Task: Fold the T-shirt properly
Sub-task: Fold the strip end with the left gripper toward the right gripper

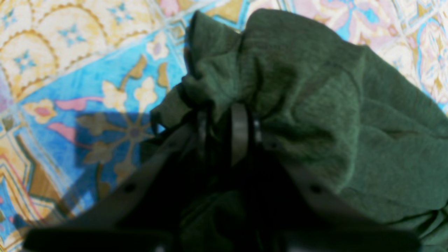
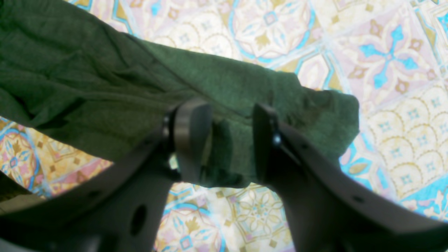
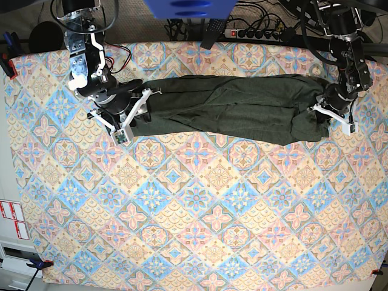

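T-shirt [image 3: 230, 115] being gripped at one end. Left gripper [image 1: 224, 133]: jaws pinched nearly together on a bunched wad of the dark olive knit, cloth puckering and gathering around the fingers [image 1: 239, 129] in the left wrist view. Right gripper [image 2: 224, 140]: jaws standing apart, open above the fabric; no cloth between the 2 fingers [image 2: 189, 133], so hovering rather than holding. In the base view, right gripper [image 3: 130, 115] sitting at the garment's left end, left gripper [image 3: 333, 112] at its right end.

Garment lying as 1 long, narrow band stretched straight across the far part of the table, running side to side between the 2 grippers, rumpled and thicker at the end under the left gripper. Resting on a patterned tablecloth [image 3: 194, 212] of blue, pink and yellow tile motifs, covering the whole work surface. Power strip [image 3: 254, 33] and cables lying beyond the cloth's far edge.
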### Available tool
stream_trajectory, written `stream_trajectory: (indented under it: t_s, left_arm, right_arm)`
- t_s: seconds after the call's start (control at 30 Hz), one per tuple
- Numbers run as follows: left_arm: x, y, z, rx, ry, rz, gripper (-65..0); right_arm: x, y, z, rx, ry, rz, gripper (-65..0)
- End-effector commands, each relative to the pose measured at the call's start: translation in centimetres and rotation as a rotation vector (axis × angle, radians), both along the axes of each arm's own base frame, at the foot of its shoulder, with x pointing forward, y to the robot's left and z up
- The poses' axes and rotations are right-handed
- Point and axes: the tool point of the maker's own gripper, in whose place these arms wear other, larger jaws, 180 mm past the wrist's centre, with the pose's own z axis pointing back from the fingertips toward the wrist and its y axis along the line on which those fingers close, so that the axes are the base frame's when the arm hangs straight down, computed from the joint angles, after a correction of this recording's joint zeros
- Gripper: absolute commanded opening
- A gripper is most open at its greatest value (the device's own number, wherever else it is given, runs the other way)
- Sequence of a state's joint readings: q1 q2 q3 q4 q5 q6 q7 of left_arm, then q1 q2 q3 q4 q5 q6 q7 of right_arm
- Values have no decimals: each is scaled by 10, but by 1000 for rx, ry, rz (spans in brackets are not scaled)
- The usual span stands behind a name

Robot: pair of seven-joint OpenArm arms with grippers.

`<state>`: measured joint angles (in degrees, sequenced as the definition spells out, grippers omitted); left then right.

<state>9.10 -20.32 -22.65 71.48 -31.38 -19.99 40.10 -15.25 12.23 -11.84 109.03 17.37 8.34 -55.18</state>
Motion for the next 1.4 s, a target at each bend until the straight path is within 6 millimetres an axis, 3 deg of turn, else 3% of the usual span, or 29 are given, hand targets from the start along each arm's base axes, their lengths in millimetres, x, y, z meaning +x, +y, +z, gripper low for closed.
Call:
stream_trajectory:
  t_s: [0.0,0.1,0.3,0.53,0.73,0.9,1.07,1.37]
  left_arm:
    - [12,5,18,17,-57,-9,-650]
    - [13,-4,39,34,-111,-46,-650]
    - [19,-47,82,35,-243,-122,-650]
    - [14,-101,108,-28,-278,-174,-650]
    - [13,-142,107,-111,-270,-217,-650]
    - [12,-178,103,-183,-265,-253,-650]
    - [12,-216,104,-250,-268,-304,-650]
    - [4,-277,107,-331,-256,-440,-650]
  right_arm:
    - [8,1,11,13,-44,0,-421]
    - [8,0,12,13,-45,-3,-421]
    - [8,0,12,13,-45,-3,-421]
    - [9,-1,12,12,-47,-6,-421]
    - [15,-22,15,-7,-60,-61,-421]
    - [9,-67,13,-95,-49,-108,-421]
    - [13,-97,20,-155,-66,-134,-421]
    - [14,-108,23,-170,-75,-155,-419]
